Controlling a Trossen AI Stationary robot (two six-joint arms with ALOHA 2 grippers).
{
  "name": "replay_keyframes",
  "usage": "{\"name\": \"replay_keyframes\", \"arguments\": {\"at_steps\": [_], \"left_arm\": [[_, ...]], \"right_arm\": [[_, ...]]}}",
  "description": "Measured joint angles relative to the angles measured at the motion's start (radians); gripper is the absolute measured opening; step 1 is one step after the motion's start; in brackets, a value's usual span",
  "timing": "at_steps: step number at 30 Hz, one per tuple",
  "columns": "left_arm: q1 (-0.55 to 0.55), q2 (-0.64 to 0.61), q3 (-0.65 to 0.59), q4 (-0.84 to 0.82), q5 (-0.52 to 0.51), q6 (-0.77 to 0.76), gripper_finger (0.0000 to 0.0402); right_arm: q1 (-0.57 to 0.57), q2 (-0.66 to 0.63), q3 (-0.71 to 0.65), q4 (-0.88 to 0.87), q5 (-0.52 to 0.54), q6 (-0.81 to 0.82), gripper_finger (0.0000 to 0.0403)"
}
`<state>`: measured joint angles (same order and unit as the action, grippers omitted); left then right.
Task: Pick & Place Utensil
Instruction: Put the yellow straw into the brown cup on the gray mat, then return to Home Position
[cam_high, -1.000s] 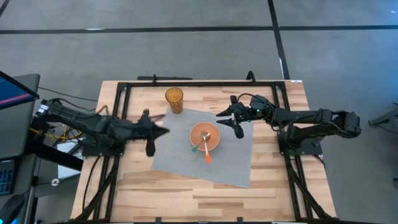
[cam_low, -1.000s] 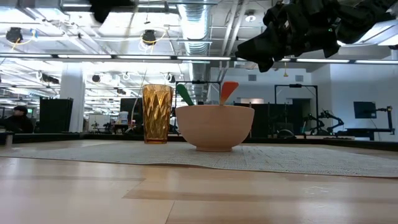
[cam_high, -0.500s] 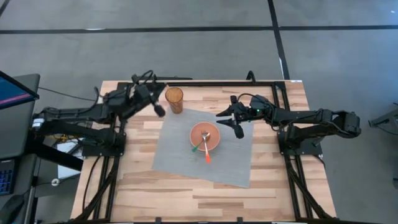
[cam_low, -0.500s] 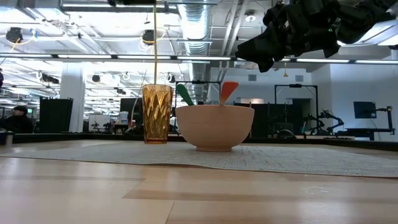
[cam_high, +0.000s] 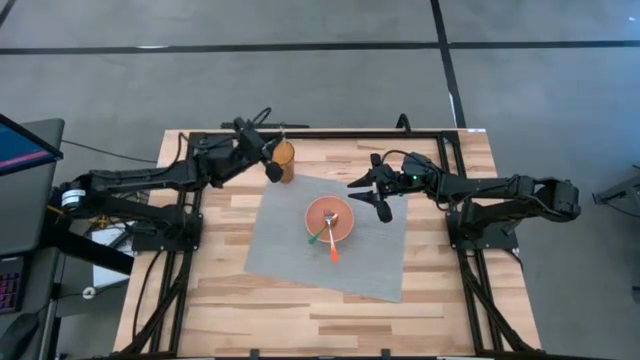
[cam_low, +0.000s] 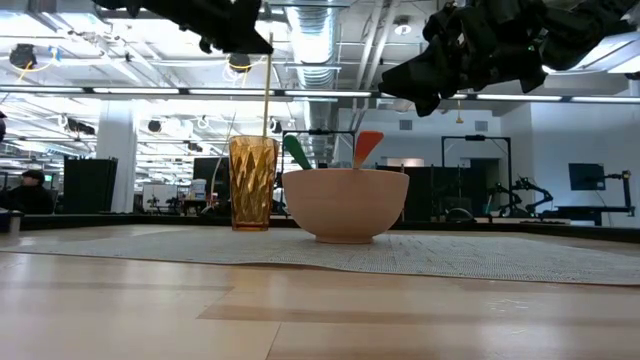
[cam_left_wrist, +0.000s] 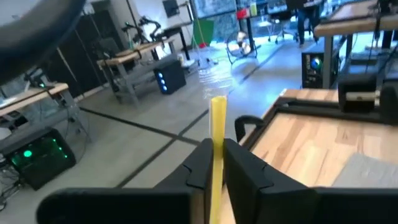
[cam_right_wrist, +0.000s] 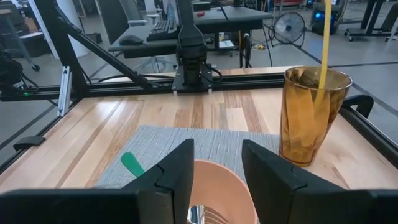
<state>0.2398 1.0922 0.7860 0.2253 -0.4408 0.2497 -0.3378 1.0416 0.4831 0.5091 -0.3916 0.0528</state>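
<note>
Yellow straw-like stick (cam_low: 266, 90), a thin utensil, hangs upright with its lower end inside the amber faceted tumbler (cam_low: 251, 183); its upper end is pinched between the closed fingers of the left tool (cam_high: 270, 160), which hovers directly over the glass. In the left wrist view the stick (cam_left_wrist: 217, 152) runs up between the two dark fingers (cam_left_wrist: 245, 171), clamped tight. In the right wrist view the same stick (cam_right_wrist: 324, 46) drops into the tumbler (cam_right_wrist: 313, 115) and its tip shows through the glass.

One tumbler stands at the 11 o'clock corner of the grey woven placemat (cam_high: 290, 250). One salmon-pink bowl (cam_high: 329, 220) sits near the mat's middle, at about 4 o'clock from the tumbler and apart from it. Two utensils lie in the bowl: one with a green handle (cam_high: 315, 238), one with an orange handle (cam_high: 333, 253), both handles sticking out over the rim toward 6 o'clock, and their metal heads (cam_high: 329, 216) inside.

Right tool (cam_high: 381, 193) hangs above the mat at 3 o'clock from the bowl, its fingers spread apart and holding nothing.

One mat lies on a light butcher-block bench (cam_high: 330, 320) edged by a black frame. Beyond it the low view shows an open workshop with ceiling ducts (cam_low: 315, 35), lamps, and other benches; grey floor surrounds the bench.
</note>
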Motion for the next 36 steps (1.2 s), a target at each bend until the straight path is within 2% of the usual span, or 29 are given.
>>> {"name": "replay_keyframes", "arguments": {"at_steps": [4,8,15,19,24,27,30,36], "left_arm": [[0.000,0.033,0.000,0.000,-0.006,0.000,0.0069],[-0.003,0.024,0.000,-0.001,-0.080,0.000,0.0106],[-0.082,-0.114,0.000,-0.017,-0.159,0.027,0.0145],[-0.155,-0.227,0.001,-0.077,-0.162,0.065,0.0147],[-0.220,-0.353,-0.018,-0.200,-0.163,0.060,0.0137],[-0.234,-0.428,-0.089,-0.225,-0.162,0.019,0.0131],[-0.235,-0.509,-0.168,-0.224,-0.162,-0.054,0.0123],[-0.235,-0.694,-0.329,-0.226,-0.162,-0.124,0.0109]], "right_arm": [[0.000,0.000,0.000,0.000,0.000,0.000,0.0130],[-0.008,0.000,0.000,0.008,0.006,0.000,0.0130],[-0.043,-0.047,0.048,-0.061,0.006,0.151,0.0126],[-0.076,-0.128,0.082,-0.181,0.000,0.155,0.0119],[-0.133,-0.269,0.104,-0.422,0.000,0.118,0.0116],[-0.163,-0.363,0.104,-0.580,0.004,-0.009,0.0115],[-0.186,-0.444,0.092,-0.692,0.064,-0.049,0.0115],[-0.211,-0.571,0.021,-0.709,0.105,-0.060,0.0115]]}}
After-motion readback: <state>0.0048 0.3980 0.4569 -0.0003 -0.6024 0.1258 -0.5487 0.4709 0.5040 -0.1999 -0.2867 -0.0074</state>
